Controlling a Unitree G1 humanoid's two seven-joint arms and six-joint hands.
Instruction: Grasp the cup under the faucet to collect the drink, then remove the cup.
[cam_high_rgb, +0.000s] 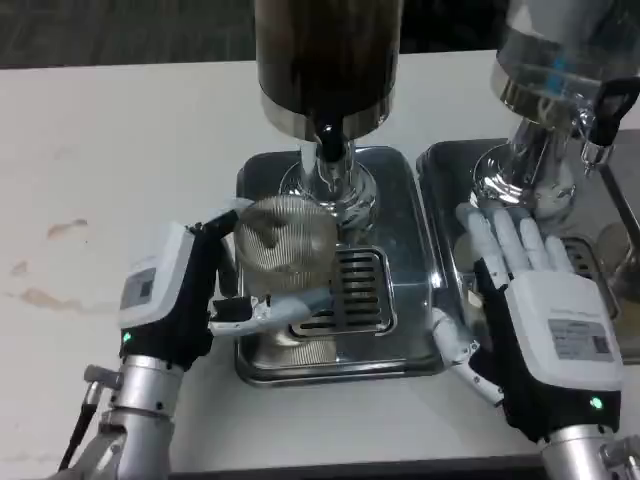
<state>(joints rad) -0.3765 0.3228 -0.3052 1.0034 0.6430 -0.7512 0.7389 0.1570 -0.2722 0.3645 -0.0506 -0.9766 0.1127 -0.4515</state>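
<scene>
No legible text found. Label on right hand (545, 300) back: print too small to read. Left hand (185, 290) label likewise blurred.

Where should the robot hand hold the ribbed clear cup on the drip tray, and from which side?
Around the cup's ribbed side wall, coming from its left, as the left robot hand already does. The cup stands upright with its mouth open, the faucet sits just behind it, and the drip tray grate lies to its right, so the left is probably freest.
</scene>
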